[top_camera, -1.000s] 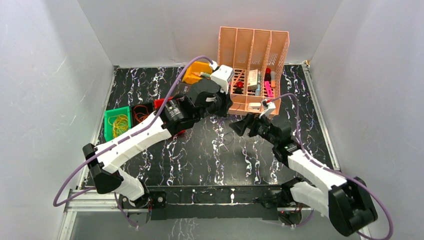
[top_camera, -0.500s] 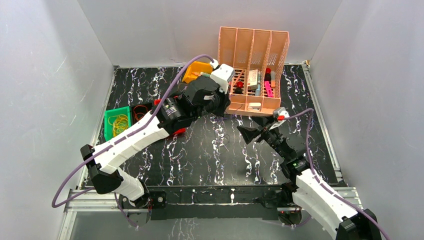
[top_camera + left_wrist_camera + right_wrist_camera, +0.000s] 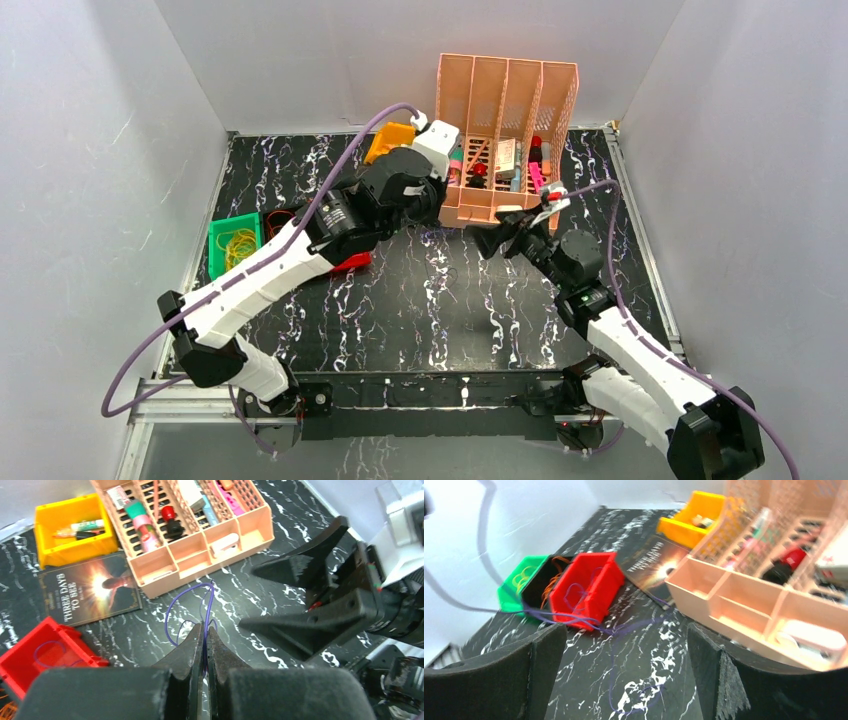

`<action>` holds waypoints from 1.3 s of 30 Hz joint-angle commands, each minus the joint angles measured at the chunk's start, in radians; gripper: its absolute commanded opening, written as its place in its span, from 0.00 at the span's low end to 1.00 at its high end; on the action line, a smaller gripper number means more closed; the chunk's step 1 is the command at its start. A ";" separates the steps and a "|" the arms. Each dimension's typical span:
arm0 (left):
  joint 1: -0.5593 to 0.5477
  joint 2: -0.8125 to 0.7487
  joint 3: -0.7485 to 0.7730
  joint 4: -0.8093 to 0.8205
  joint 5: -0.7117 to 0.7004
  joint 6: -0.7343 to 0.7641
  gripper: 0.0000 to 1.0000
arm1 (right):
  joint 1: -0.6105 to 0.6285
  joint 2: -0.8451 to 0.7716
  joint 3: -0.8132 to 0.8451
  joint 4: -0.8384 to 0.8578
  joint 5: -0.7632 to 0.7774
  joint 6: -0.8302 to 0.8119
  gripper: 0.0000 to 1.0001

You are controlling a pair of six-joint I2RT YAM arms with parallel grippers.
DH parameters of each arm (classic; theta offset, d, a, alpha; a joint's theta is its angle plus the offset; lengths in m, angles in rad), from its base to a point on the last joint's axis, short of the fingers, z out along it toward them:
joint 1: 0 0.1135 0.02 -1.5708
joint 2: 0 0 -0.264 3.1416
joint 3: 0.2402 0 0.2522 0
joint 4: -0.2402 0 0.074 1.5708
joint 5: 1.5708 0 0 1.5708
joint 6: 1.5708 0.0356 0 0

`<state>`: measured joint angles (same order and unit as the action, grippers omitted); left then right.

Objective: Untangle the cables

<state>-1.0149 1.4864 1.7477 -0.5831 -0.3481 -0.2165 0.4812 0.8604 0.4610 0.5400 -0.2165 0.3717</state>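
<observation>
Near the front left corner of the pink organiser (image 3: 505, 130), above the black marbled tabletop (image 3: 400, 320), your left hand (image 3: 204, 629) is pinched fully closed on a thin purple cable (image 3: 212, 602). From between the fingertips the cable extends in a loose loop that shows clearly against the tabletop. It reaches toward the organiser's front edge, though you cannot tell whether it touches. Your right hand (image 3: 497, 240) faces the left one from the right, close by, with its two fingers spread wide and nothing between them. The loop sits near the right hand's fingertips.

From the right wrist camera, a purple strand hangs in the air from your left hand, only appearing to cross in front of the red bin (image 3: 584, 587). More purple cable lies coiled inside that bin. Just left of the red bin sits a black bin (image 3: 539, 591) holding the orange cables (image 3: 553, 575). Next to that is a green bin (image 3: 213, 250) holding the yellow cables (image 3: 240, 250). All three bins stand in the left half of the tabletop, well apart from the right hand.

A dark book (image 3: 87, 587) lies flat just left of the organiser, with a yellow bin (image 3: 70, 540) of small items behind it. The organiser's slots hold assorted small items, too mixed to name with confidence
</observation>
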 commanded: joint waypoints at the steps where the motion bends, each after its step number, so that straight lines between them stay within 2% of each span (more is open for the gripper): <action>1: 0.041 -0.036 0.058 -0.075 -0.107 0.041 0.00 | 0.002 -0.006 0.094 -0.301 0.315 0.184 0.98; 10: 0.204 -0.047 0.146 -0.120 -0.080 0.108 0.00 | 0.001 -0.059 0.010 -0.323 0.310 0.227 0.98; 16: 0.348 0.052 0.320 -0.177 -0.098 0.179 0.00 | 0.000 -0.124 0.029 -0.406 0.344 0.156 0.98; 18: 0.425 0.072 0.381 -0.174 -0.065 0.184 0.00 | 0.001 -0.104 0.032 -0.398 0.328 0.161 0.98; 21: 0.481 0.083 0.413 -0.188 -0.047 0.194 0.00 | 0.000 -0.073 0.037 -0.401 0.307 0.166 0.98; 39: 0.710 -0.002 0.251 -0.161 0.035 0.179 0.00 | 0.001 -0.048 0.007 -0.385 0.259 0.205 0.98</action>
<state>-0.3401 1.5421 2.0228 -0.7551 -0.3435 -0.0380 0.4801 0.8127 0.4664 0.1062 0.0555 0.5655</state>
